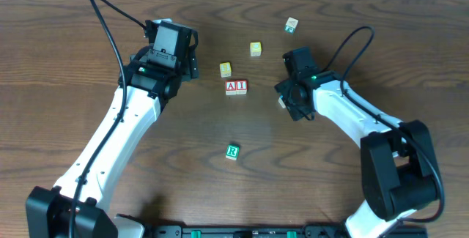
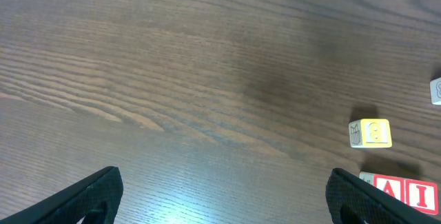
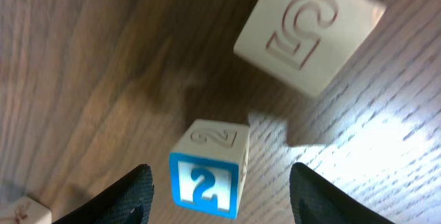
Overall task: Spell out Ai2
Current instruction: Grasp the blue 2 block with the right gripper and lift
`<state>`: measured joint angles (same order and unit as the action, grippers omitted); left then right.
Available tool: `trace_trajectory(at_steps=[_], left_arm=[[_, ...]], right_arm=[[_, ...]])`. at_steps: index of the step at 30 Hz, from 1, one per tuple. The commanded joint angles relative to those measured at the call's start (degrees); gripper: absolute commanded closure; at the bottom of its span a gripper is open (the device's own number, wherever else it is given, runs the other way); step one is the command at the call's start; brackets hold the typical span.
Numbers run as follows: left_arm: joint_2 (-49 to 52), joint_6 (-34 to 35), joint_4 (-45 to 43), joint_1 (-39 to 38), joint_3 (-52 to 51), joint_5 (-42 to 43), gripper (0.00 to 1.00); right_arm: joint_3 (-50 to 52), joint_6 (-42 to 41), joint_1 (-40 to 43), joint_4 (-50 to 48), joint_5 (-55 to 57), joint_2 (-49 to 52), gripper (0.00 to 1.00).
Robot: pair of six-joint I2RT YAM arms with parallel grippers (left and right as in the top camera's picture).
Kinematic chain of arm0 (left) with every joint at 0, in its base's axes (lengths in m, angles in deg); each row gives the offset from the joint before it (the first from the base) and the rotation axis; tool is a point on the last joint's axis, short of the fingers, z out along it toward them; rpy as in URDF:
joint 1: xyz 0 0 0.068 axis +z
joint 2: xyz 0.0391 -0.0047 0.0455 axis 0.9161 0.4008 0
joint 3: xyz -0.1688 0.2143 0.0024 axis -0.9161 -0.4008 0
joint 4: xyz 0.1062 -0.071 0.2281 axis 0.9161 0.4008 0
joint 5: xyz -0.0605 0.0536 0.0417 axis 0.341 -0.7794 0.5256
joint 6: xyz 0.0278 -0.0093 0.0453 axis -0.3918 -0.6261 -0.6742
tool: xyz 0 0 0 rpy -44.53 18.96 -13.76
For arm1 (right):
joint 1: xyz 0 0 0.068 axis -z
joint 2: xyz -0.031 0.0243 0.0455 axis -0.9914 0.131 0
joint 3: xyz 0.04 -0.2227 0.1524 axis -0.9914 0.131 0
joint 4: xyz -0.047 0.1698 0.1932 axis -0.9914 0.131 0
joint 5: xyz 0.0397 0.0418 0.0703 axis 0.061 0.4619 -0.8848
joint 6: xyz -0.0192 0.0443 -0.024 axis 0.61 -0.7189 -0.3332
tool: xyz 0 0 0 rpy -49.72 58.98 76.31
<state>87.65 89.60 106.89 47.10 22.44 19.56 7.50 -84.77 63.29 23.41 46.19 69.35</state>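
Step in hand: fetching the 2. My right gripper (image 3: 218, 189), jaws wide, straddles the 2 block (image 3: 205, 182), which is not yet gripped. Next: close, lift, set it just beside the A-I pair (image 1: 235, 86) — off to this gripper's left.

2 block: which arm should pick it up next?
Right. The right gripper is open with the 2 block between its fingers; the left gripper, also open, sits beyond the A and I blocks.

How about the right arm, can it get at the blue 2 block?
Probably yes: the 2 block sits inside the open right gripper, nothing in the way; the cream block lies beyond it, apart.
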Motion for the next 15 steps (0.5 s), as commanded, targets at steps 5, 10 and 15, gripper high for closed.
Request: trace_trajectory(at_steps=[5,10,15], left_arm=[[-0.24,-0.39,0.20,0.13,0.46,-1.07,0.05],[-0.24,-0.42,0.20,0.13,0.46,-1.09,0.05],[-0.24,-0.42,0.24,0.13,0.46,-2.12,0.05]], right_arm=[[0.15,0.92,1.31,-0.33,1.31,0.52,0.37],[0.15,0.90,1.31,-2.54,-0.37,1.55,0.37],[0.15,0.98,1.33,-3.48,-1.27,4.26,0.38]])
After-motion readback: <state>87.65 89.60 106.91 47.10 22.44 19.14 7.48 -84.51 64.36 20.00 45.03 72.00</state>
